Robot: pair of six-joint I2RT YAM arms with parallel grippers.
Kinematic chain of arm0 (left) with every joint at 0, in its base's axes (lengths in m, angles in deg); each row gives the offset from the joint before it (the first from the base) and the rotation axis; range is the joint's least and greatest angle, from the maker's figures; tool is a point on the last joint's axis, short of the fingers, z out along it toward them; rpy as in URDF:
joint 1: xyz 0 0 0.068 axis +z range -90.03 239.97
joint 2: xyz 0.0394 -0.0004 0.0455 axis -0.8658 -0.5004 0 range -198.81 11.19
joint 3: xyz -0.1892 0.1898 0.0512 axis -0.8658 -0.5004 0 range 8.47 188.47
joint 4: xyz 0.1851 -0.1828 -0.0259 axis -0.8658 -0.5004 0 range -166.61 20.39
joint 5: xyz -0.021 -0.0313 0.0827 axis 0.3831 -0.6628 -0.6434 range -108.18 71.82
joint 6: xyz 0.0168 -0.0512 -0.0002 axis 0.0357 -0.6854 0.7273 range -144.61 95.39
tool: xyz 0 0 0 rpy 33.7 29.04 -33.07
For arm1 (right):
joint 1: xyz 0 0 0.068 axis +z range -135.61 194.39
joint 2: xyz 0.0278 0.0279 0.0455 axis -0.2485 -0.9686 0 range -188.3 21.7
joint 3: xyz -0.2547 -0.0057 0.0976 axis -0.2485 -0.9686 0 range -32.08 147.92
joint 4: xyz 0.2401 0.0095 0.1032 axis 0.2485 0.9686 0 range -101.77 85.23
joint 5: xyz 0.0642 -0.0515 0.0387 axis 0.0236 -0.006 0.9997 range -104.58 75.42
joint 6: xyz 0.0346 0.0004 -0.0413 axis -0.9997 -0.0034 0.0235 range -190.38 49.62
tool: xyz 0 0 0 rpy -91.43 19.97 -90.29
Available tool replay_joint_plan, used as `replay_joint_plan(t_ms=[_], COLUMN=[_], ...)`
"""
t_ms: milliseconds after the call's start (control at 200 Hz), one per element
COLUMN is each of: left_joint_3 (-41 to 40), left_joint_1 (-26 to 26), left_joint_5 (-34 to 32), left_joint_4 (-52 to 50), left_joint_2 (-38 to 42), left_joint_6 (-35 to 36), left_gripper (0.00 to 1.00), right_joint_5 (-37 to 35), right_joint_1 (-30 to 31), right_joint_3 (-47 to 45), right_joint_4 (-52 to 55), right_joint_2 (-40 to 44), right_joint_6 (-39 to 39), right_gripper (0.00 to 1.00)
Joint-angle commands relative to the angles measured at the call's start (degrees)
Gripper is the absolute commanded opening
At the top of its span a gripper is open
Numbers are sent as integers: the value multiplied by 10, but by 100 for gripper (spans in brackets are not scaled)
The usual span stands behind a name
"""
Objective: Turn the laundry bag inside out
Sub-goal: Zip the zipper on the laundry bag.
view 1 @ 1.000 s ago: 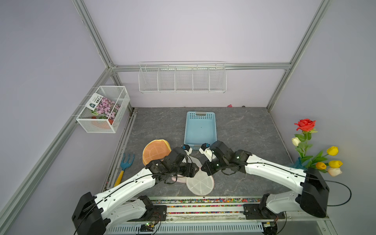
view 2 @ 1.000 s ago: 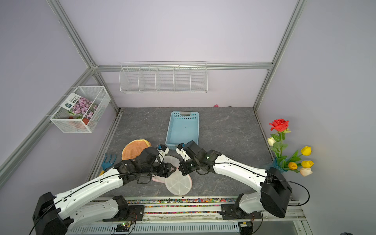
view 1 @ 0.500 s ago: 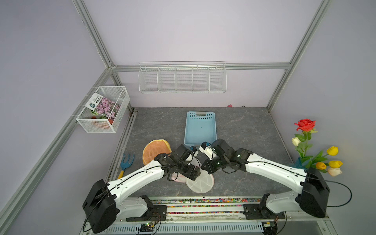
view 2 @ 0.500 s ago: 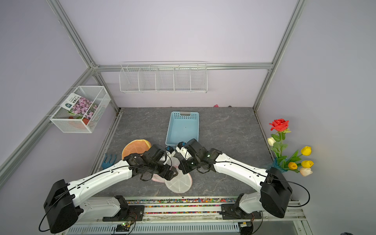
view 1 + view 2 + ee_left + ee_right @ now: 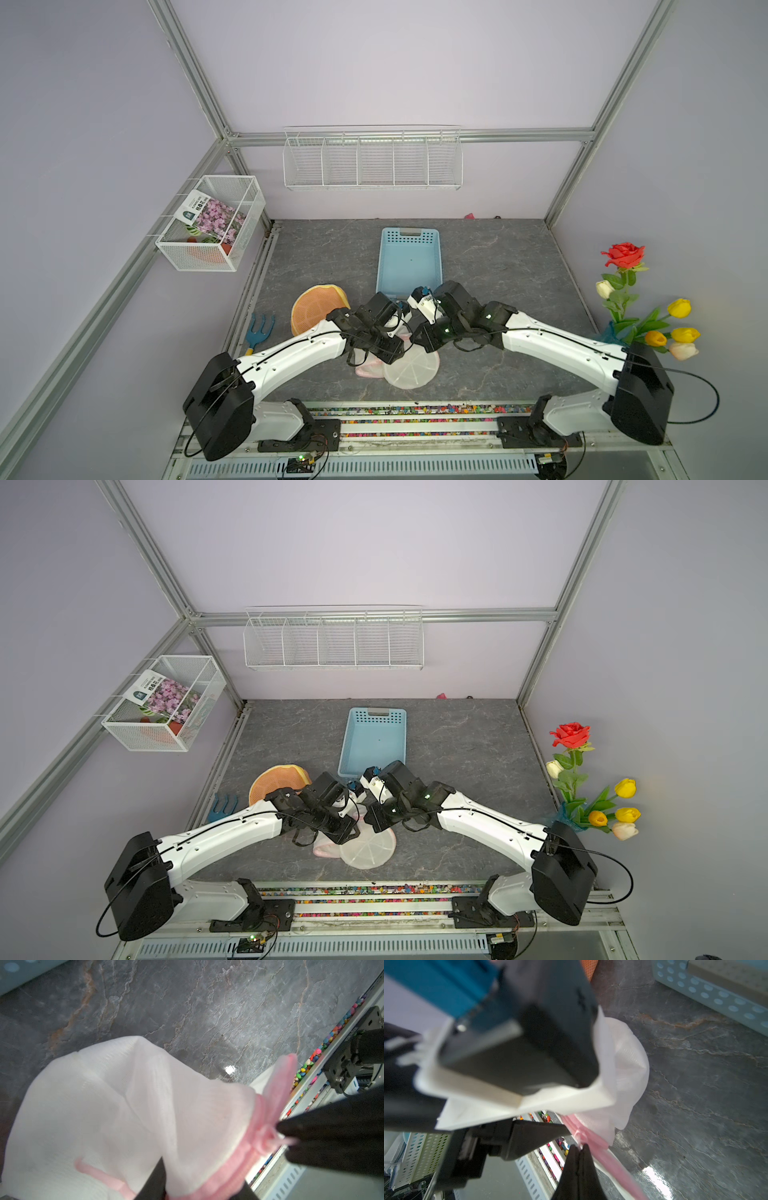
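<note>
1. Front-centre on the bench (image 5: pixel 498 266), laundry bag (image 5: pixel 409 368) slumps between both arms; opposed pulls could tear the mesh.
2. Left fingers (image 5: pixel 155 1180) straddle its pink rim (image 5: pixel 239 1159), clamp unclear; may slip.
3. Right fingers (image 5: pixel 569 1172) pinch the pink cord knot (image 5: pixel 578 1136); tugging could cinch the mouth.

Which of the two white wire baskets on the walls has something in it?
The small mesh basket on the side wall: a flower-print packet sits in it. The long divided rack on the back wall shows nothing inside.
</note>
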Motion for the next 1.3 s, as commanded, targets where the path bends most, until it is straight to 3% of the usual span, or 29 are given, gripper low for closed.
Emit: replay_joint_plan(t_ms=[0,90,195,395,760,885,1095,1295], left_joint_3=[19,21,21,13,-59,-53,-14,29], left_joint_1=[-3,-3,-3,-3,-2,-2,-2,-3], left_joint_5=[11,9,7,-8,-3,25,172,177], left_joint_4=[0,-3,-3,8,107,71,12,-29], left_joint_2=[10,18,31,75,230,202,105,48], left_joint_6=[1,-5,-14,-53,-143,-133,-81,-58], left_gripper=[37,28,0,0,0,0,0,0], right_joint_5=[-7,-19,-30,-60,-103,-104,-114,-107], right_joint_1=[-6,-15,-34,-61,-101,-106,-113,-117], right_joint_3=[-11,-25,-51,-110,-193,-192,-148,-98], right_joint_4=[-11,-9,-6,-11,-41,-42,-4,43], right_joint_2=[-1,7,23,68,95,102,97,93], right_joint_6=[-14,-26,-42,-77,-131,-129,-98,-57], right_gripper=[0,0,0,0,0,0,0,0])
